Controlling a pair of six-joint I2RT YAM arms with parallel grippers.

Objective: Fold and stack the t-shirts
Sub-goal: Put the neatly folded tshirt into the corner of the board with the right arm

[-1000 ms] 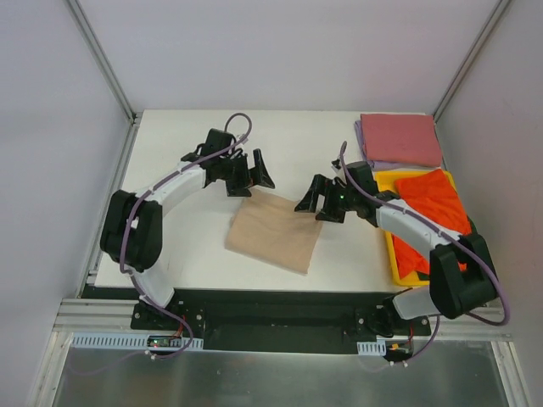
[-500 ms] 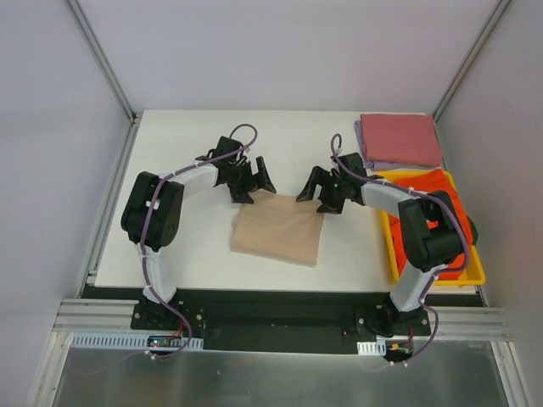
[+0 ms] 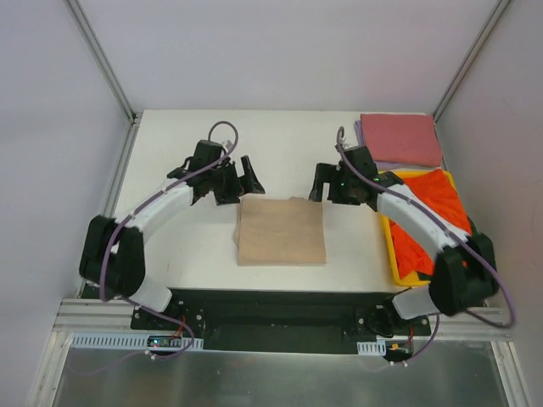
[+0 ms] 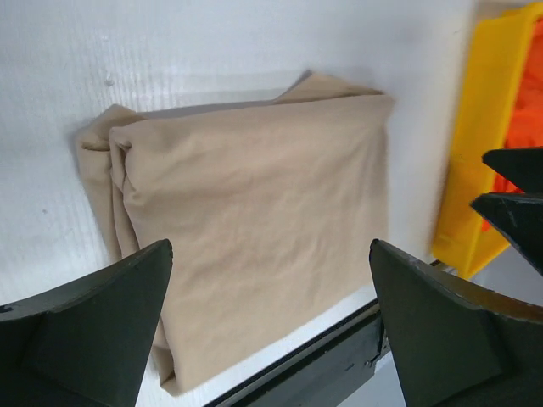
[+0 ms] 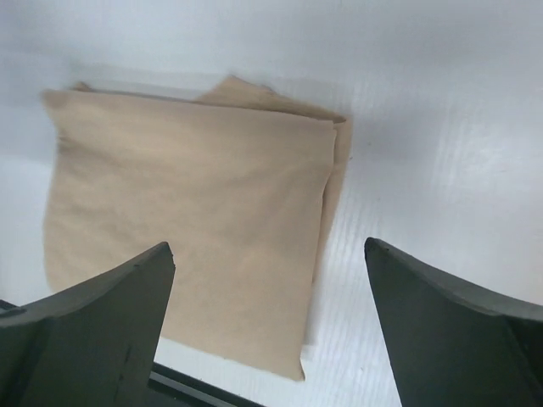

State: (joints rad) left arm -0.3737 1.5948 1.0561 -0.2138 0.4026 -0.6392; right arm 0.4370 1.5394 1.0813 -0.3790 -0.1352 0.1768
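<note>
Left gripper (image 3: 239, 180) sits left of centre in the overhead view, jaws spread wide and holding nothing, just beyond the upper left corner of the tan t-shirt (image 3: 282, 231). Right gripper (image 3: 333, 186) sits right of centre, jaws also wide and empty, just beyond the shirt's upper right corner. The tan t-shirt lies flat on the white table (image 3: 178, 246) at lower centre, folded into a rough rectangle. At the upper right of the frame, the pink-red t-shirt (image 3: 399, 138) lies folded on the lavender t-shirt (image 3: 361, 136). Directly below that stack, the orange-red t-shirt (image 3: 433, 203) lies crumpled in the yellow tray (image 3: 394, 254).
</note>
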